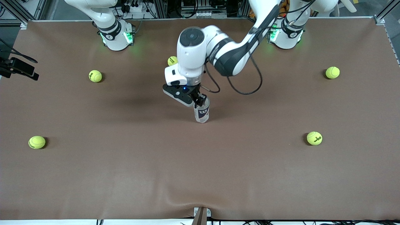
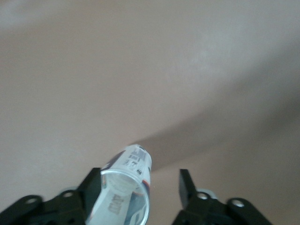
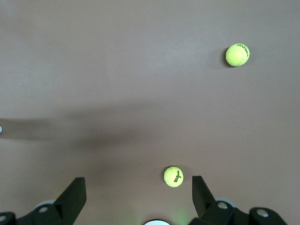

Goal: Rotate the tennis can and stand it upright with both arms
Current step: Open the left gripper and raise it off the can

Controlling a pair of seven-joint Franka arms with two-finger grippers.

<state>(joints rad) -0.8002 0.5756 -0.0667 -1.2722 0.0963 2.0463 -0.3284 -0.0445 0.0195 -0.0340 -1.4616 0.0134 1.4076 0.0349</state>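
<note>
Clear plastic, the tennis can (image 1: 202, 114) stands upright mid-table, the left gripper (image 1: 200, 100) at its open top with fingers (image 2: 92, 187) spread, one touching its rim, while the right gripper (image 3: 138, 192) waits spread apart above a tennis ball (image 3: 173, 176).

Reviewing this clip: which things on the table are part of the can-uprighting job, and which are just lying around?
Job:
tennis can, standing upright mid-table
left gripper, open around the can's top
right gripper, open, waiting

Lying about:
five tennis balls, scattered on the table
</note>
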